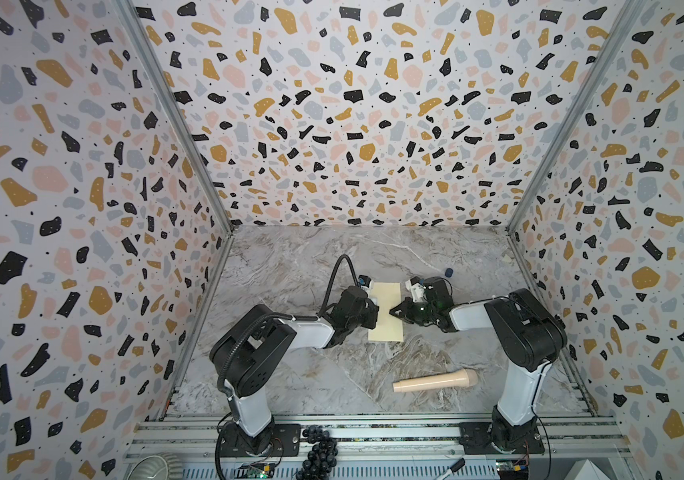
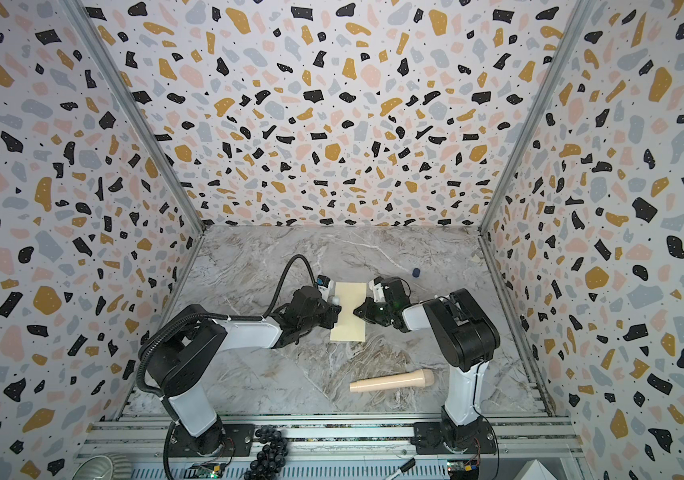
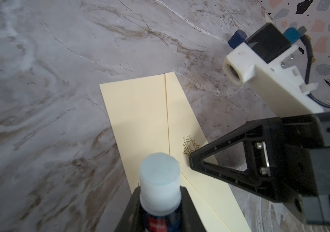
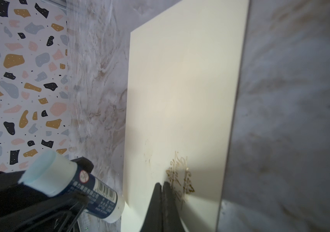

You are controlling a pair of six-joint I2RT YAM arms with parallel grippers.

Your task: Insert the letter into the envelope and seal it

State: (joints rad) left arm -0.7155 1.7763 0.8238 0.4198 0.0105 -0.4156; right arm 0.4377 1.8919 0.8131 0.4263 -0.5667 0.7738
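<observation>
The pale cream envelope (image 1: 388,328) (image 2: 350,328) lies flat mid-table, its long seam and gold emblem (image 3: 189,145) facing up. My left gripper (image 1: 373,309) (image 3: 160,192) is at its left edge, shut on a blue glue stick (image 3: 160,180) (image 4: 69,180) whose uncapped pale tip hangs over the paper. My right gripper (image 1: 392,311) (image 4: 162,184) is shut, its tips on the envelope (image 4: 180,90) beside the emblem. The letter is hidden from every view.
A dark blue cap (image 1: 449,272) (image 3: 237,38) sits behind the right arm. A beige club-shaped object (image 1: 435,380) (image 2: 392,381) lies at the front right. Patterned walls close three sides. Black beads (image 1: 319,449) rest on the front rail.
</observation>
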